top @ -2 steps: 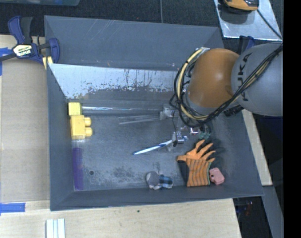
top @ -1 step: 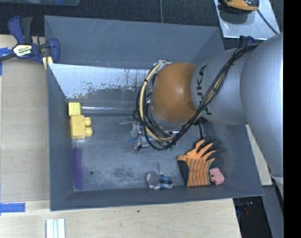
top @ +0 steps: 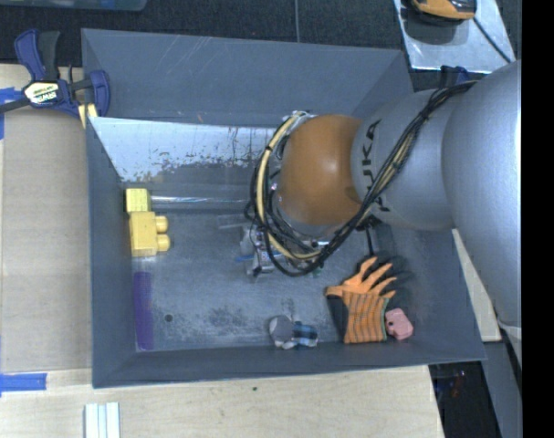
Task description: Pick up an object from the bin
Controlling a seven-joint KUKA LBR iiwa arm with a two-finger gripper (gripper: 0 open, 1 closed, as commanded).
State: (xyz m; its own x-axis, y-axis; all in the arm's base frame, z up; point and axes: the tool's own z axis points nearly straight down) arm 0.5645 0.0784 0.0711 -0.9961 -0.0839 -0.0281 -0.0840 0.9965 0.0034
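Note:
My gripper (top: 256,252) pokes out below the orange dome, low over the bare middle of the bin floor, with nothing seen in it. A small grey and blue thing (top: 292,333) lies by the near wall, a short way below the gripper. An orange hand-shaped toy (top: 363,301) with spread fingers lies to the gripper's lower right, on something black. A small pink piece (top: 399,324) rests against the toy's right side.
A yellow block (top: 146,224) sits by the left wall, and a purple stick (top: 142,310) lies along that wall below it. The arm and its dome with cables cover the bin's upper right.

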